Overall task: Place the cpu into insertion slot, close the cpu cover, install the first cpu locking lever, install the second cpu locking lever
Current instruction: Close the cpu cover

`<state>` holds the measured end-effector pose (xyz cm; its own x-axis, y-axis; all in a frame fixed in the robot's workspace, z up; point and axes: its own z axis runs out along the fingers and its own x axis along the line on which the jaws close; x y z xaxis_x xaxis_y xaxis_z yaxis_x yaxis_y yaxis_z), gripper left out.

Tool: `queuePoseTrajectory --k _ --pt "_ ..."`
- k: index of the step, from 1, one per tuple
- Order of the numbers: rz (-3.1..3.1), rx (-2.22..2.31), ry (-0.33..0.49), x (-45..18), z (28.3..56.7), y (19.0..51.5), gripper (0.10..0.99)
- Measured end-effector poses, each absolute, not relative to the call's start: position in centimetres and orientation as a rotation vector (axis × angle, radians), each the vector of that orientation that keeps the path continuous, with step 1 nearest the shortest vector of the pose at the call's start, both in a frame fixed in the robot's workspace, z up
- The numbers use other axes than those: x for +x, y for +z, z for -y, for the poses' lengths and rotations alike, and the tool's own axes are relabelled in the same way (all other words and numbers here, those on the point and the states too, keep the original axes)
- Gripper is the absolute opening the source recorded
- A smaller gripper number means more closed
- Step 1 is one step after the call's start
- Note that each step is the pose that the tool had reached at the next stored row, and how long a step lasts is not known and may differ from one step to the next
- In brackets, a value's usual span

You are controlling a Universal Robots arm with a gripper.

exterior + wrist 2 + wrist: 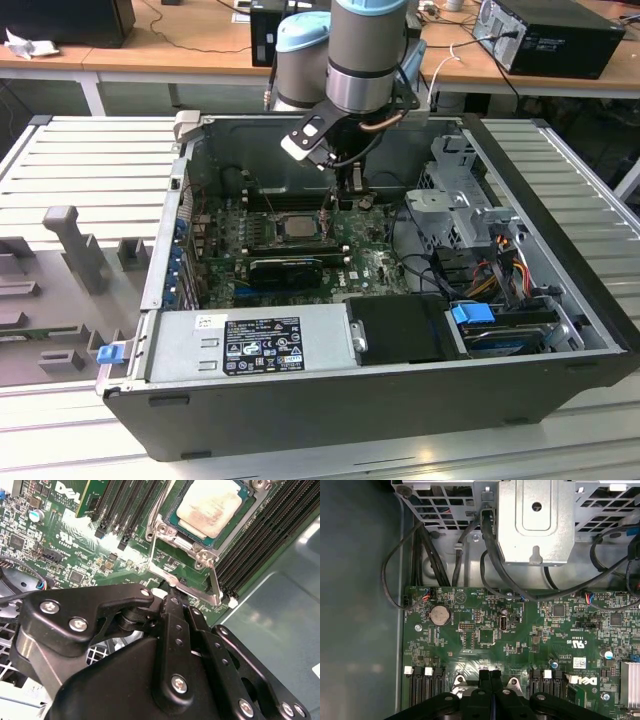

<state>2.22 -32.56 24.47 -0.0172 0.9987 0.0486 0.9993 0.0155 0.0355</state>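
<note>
One open PC case (pixel 560 300) sits on the slatted tabletop (pixel 80 170). Nearest in the exterior view is the grey PSU (pixel 250 345) w/ its label. A black box (pixel 400 328) is just beside it twd the exterior view's right, then a blue tab (pixel 473 313) by the drive bays. Behind those lies the green mobo (pixel 375 262) w/ a long black expansion card (pixel 285 268) across it. Just past the card, the cpu (pixel 297 226) sits flat in the insertion slot (pixel 318 234), silver top up. In the second wrist view the cpu cover (pixel 186 537) frames the chip; whether it's fully down, can't tell. The hand (pixel 333 207) hangs low over the board, just beside the slot on the exterior view's right. Its fingers (pixel 484 676) are pressed together, no gap btwn them. In the second wrist view the hand (pixel 170 600) is right at the end of a silvery locking lever (pixel 216 580) at the slot's corner; touching or pinching it, can't tell. Black memory slots (pixel 260 535) run alongside. Farthest back, the arm (pixel 365 50) rises out of the case, w/ wooden desks (pixel 200 55) beyond.
</note>
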Motion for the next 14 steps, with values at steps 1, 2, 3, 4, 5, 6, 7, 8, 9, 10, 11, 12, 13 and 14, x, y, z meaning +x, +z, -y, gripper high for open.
queuePoseTrajectory --k 1,2,3,4,5,6,7,8,9,10,11,12,13,14 --pt "2.232 -2.195 -0.093 2.2 32.6 24.5 0.106" --pt "2.232 -2.195 -0.093 2.1 32.6 24.5 0.106" --pt "2.232 -2.195 -0.093 2.1 32.6 24.5 0.106" --pt "2.232 -2.195 -0.093 2.0 32.6 24.5 0.106" --pt "2.232 -2.195 -0.093 2.0 32.6 24.5 0.106" --pt "2.232 -2.195 -0.093 1.9 32.6 24.5 0.106" --pt "2.232 -2.195 -0.093 1.8 32.6 24.5 0.106" --pt "2.232 -2.195 -0.093 1.7 32.6 24.5 0.106" --pt "2.232 -2.195 -0.093 1.5 32.6 24.5 0.106" --pt "2.232 -2.195 -0.093 1.4 32.6 24.5 0.106" --pt "2.232 -2.195 -0.093 1.2 32.6 24.5 0.106" --pt "2.232 -2.195 -0.093 1.1 32.6 24.5 0.106" --pt "2.232 -2.195 -0.093 1.0 32.6 24.5 0.106" --pt "2.232 -2.195 -0.093 0.9 32.6 24.5 0.106"
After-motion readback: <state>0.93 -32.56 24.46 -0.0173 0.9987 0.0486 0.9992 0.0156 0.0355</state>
